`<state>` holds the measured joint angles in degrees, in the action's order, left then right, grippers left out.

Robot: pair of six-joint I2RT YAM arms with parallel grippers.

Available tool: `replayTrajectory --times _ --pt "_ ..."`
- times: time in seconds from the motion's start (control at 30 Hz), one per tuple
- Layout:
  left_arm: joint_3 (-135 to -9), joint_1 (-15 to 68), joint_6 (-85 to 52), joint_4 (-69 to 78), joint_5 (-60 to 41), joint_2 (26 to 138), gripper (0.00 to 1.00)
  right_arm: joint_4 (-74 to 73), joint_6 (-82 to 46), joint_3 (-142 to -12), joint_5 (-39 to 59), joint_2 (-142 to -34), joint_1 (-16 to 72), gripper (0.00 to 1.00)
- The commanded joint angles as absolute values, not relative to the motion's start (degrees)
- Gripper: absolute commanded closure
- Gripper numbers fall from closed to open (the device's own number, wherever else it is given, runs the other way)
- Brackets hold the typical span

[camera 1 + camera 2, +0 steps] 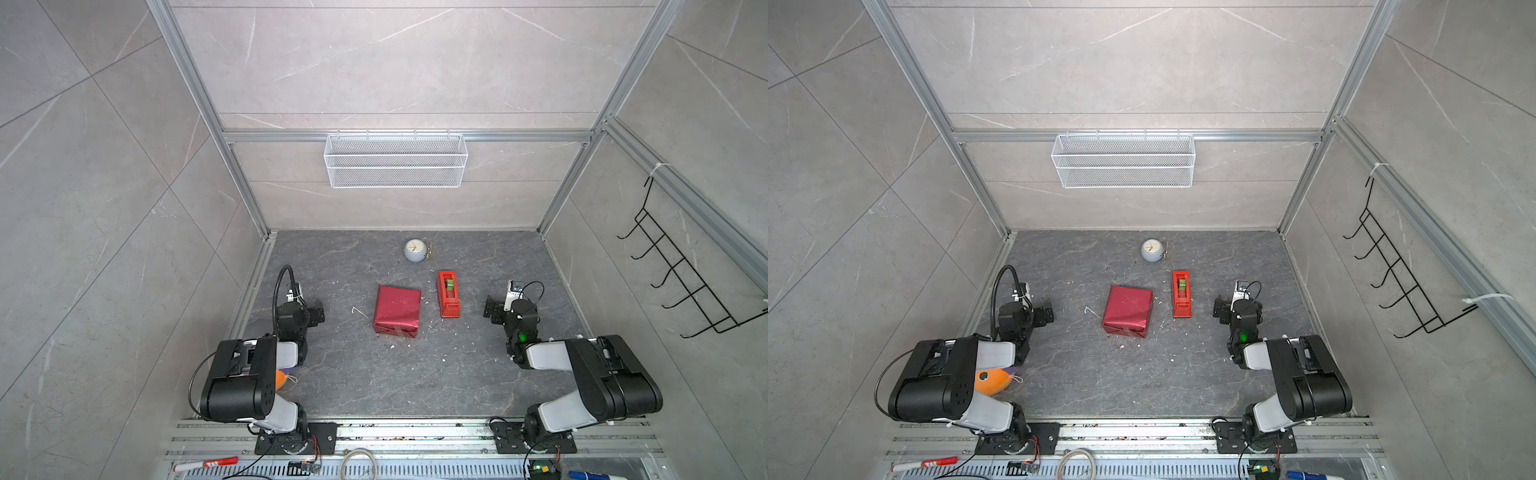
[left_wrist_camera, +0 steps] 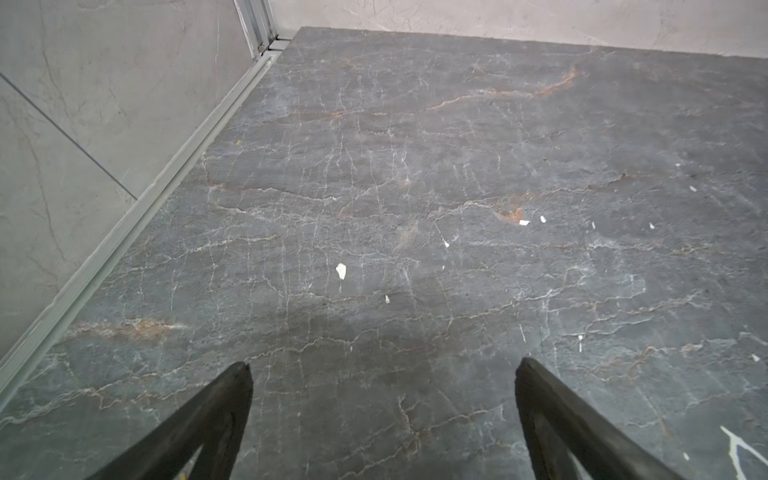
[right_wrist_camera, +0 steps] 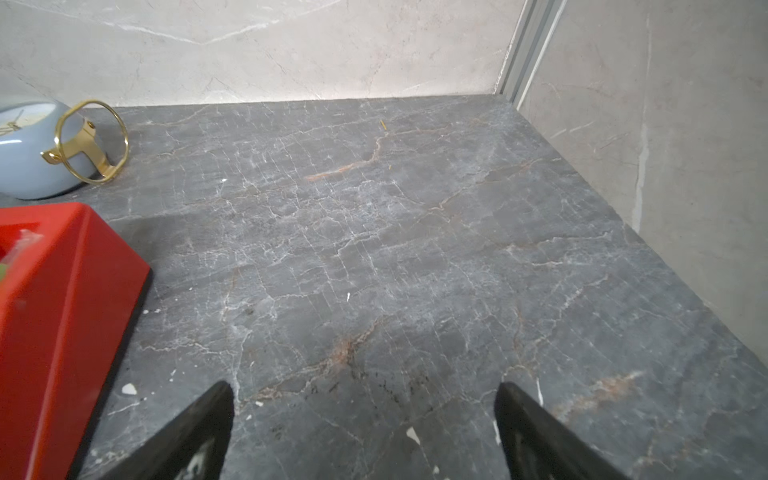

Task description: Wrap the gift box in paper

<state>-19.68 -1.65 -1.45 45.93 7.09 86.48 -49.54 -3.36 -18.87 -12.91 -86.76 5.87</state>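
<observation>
Left arm [image 1: 245, 374]: nearest the lens. Elbow folded high, wrist low over the left side of the table [image 1: 365, 374].

Left gripper [image 2: 383, 364]: jaws spread wide with nothing between them, bare stone beneath. It points towards the back wall and sits well apart from the parcel.

Paper [image 1: 397, 309]: red and glossy, closed round a squarish block at mid-table. Folded flaps show on the near face.

Box: not visible, judged to be inside the paper.
- Handling, judged: light, with a stiff core under a thin skin. The skin looks slippery, likely to crease, and could tear at the flaps.
- Best hold, judged: flat pads on two opposite side faces, clear of the flap edges, with a light squeeze.
- Task, judged: wrapping looks done or nearly so.

Clock [image 1: 414, 250]: pale, lying behind the parcel and apart from it.

Dispenser [image 1: 448, 294]: red, just right of the parcel and not touching it.

Right gripper [image 3: 365, 384]: jaws wide and empty over bare table. The dispenser lies beside it in the wrist view, untouched.

Right arm [image 1: 602, 374]: mirrors the left, with the elbow folded high and the wrist low over the right side of the table.
</observation>
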Motion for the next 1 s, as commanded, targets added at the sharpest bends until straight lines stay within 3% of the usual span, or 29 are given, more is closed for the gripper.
replayTrajectory --times 0.0,0.97 --pt "-20.6 -2.0 -0.3 48.5 5.7 85.9 0.00 -52.4 -2.1 -19.5 -11.4 -86.7 6.0 0.01" --pt "-20.7 -2.0 -0.2 48.2 5.4 85.9 0.00 -51.3 -1.0 -20.0 -12.8 -86.8 7.3 0.01"
